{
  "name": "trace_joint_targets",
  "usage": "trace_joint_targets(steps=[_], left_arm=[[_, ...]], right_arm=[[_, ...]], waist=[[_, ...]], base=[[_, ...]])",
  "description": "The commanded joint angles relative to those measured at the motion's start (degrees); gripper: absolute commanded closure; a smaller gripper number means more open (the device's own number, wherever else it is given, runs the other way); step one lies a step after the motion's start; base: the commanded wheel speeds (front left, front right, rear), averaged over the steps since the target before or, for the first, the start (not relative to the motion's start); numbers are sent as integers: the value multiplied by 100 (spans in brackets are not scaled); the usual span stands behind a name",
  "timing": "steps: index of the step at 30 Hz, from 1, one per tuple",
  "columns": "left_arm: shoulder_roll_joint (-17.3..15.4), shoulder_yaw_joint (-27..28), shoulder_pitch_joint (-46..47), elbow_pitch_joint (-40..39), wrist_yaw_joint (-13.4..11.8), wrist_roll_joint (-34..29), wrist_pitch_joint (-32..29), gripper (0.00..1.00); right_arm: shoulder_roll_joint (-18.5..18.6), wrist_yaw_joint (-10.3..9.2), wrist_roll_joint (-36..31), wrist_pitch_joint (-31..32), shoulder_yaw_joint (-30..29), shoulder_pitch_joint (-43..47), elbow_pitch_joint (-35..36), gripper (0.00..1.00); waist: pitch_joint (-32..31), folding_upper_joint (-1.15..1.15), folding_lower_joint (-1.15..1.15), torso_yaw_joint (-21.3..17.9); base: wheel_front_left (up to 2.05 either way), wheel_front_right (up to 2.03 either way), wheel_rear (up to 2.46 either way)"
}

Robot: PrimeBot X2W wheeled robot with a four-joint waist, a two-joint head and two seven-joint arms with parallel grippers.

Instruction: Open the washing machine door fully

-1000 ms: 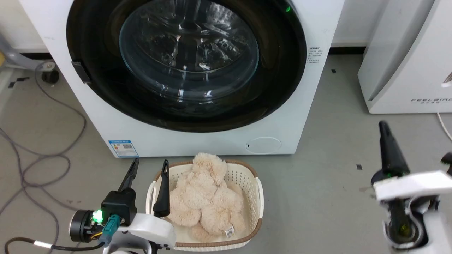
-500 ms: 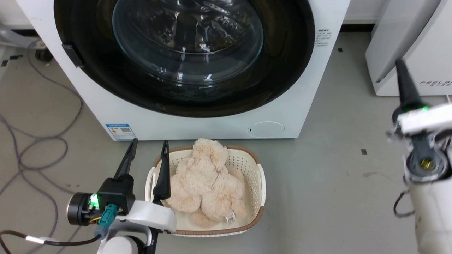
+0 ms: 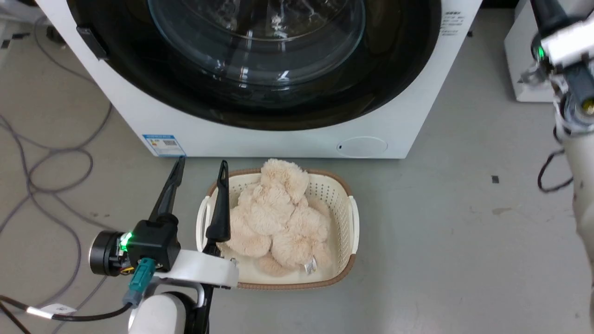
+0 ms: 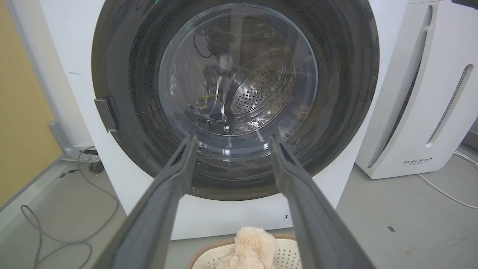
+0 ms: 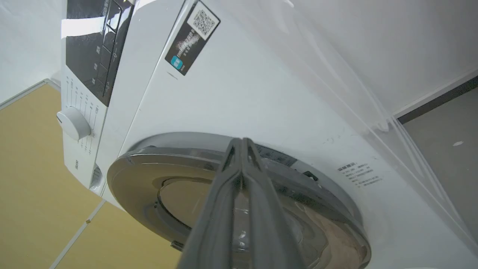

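One glossy black washing machine door (image 4: 347, 93), slightly ajar; left jaws spread, right jaws together.

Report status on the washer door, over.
Left gripper open, low by the basket; right gripper shut, raised near the washing machine door. Door slightly ajar, not gripped. Plush toy in basket on floor below door.

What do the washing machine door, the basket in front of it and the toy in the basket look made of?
The washing machine door: clear bowl, seemingly glass by its sharp reflections, in a glossy black ring, probably plastic. The basket: likely cream moulded plastic, evenly perforated, with a brown rim. The toy: beige plush fabric, fluffy pile, with a sewn-in tag.
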State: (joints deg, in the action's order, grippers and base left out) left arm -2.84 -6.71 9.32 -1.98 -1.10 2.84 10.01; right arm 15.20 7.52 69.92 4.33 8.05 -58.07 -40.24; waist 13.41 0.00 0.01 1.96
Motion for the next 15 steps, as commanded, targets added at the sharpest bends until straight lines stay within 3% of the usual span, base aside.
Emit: trace_joint_targets(steps=[1,15], left_arm=[[-12,-19,110,-38,-42,41,58,0],[-6,-148,324,-157,-117,147,226,0]], right_arm=[[62,-1,175,113,110,-309,-200,100],[89,-2,490,1435,1337,-2195,-1760,100]], waist=[[72,0,-1,42],[483,0,-1,173]], base=[[0,0,0],[0,0,0]])
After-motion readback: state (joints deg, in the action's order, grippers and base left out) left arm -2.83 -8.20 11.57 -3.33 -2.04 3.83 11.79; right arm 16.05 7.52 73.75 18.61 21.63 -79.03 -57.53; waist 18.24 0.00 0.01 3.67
